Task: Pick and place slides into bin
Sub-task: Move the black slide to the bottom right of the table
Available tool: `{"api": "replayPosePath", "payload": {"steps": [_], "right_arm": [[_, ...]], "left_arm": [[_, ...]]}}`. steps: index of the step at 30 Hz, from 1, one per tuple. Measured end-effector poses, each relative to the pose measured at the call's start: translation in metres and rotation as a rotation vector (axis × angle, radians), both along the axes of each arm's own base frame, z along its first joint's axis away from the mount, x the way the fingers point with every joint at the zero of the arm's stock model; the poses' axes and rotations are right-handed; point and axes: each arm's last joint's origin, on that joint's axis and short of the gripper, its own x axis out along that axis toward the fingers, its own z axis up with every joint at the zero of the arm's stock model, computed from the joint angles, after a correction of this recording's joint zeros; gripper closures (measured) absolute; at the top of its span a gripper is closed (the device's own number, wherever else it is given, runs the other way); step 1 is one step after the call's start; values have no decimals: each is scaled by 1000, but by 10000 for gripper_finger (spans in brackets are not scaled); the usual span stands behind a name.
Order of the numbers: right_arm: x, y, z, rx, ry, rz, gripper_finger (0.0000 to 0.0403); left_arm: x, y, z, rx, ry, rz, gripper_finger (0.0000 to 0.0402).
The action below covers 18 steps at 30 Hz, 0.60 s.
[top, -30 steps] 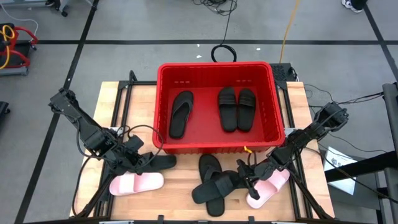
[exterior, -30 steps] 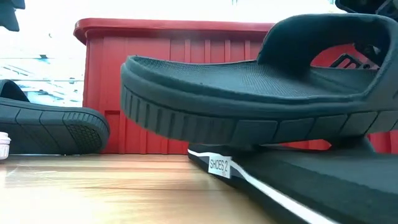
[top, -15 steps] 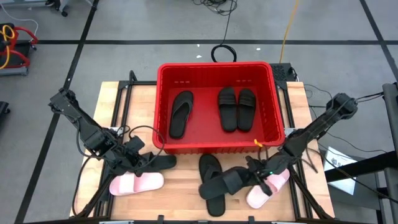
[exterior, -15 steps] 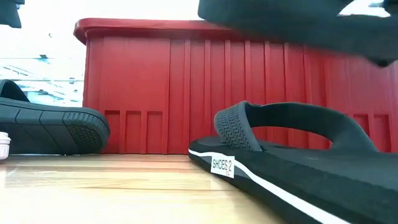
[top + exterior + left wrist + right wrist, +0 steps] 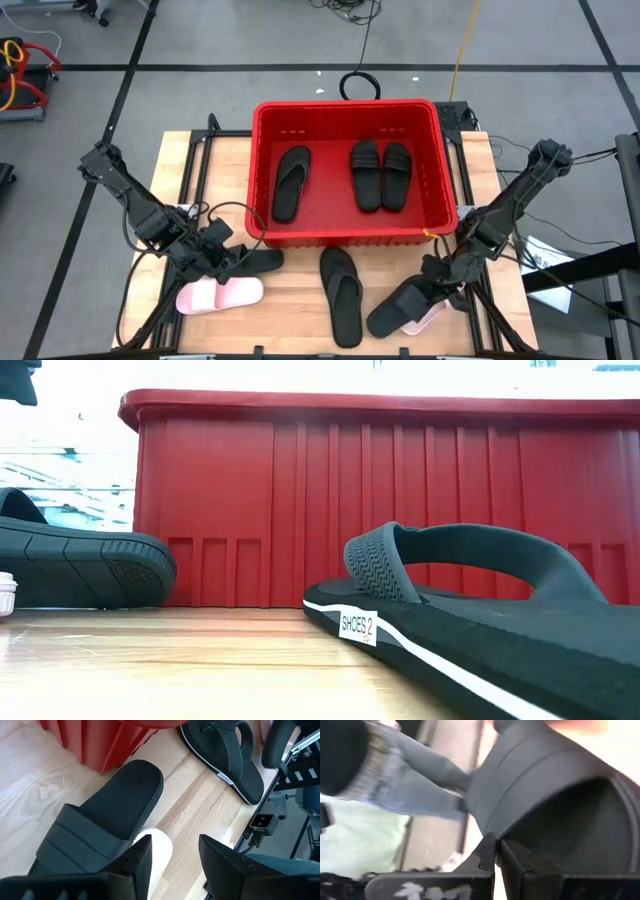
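The red bin (image 5: 350,232) sits at the far middle of the table (image 5: 290,300), and three black slides already lie on its floor: a thong-style one (image 5: 290,183) on the left and a wide-strap pair (image 5: 381,174) side by side on the right. Just in front of the bin's near wall a black thong slide (image 5: 342,294) lies flat on the wood, its length running near to far (from table height its side label and white edge stripe show clearly).

To the right of that one, the right gripper (image 5: 437,280) has its fingers (image 5: 492,855) pressed shut on the strap of a black wide-strap slide (image 5: 398,307), which hangs at a slant over the near right part of the table, above a pale pink slide (image 5: 425,318) that peeks out beneath it. The right arm stretches back to the table's right edge.

On the near left, another black wide-strap slide (image 5: 252,261) lies just beside the bin's near left corner, with a second pale pink slide (image 5: 221,294) touching it on the near side. The left gripper (image 5: 215,255) hovers right over this black slide, fingers (image 5: 137,857) partly open and holding nothing.

Cables trail across the floor beyond the table.
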Motion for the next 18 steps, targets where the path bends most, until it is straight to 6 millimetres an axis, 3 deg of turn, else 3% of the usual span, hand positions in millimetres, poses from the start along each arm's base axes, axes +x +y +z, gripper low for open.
{"api": "replayPosePath", "payload": {"steps": [7,18], "right_arm": [[-5,-7,-5,-62,72,-16,396],[-4,-5,-3,-64,23,13,326]], "left_arm": [[1,-1,1,-10,-9,3,245],[1,0,1,1,-23,10,245]]}}
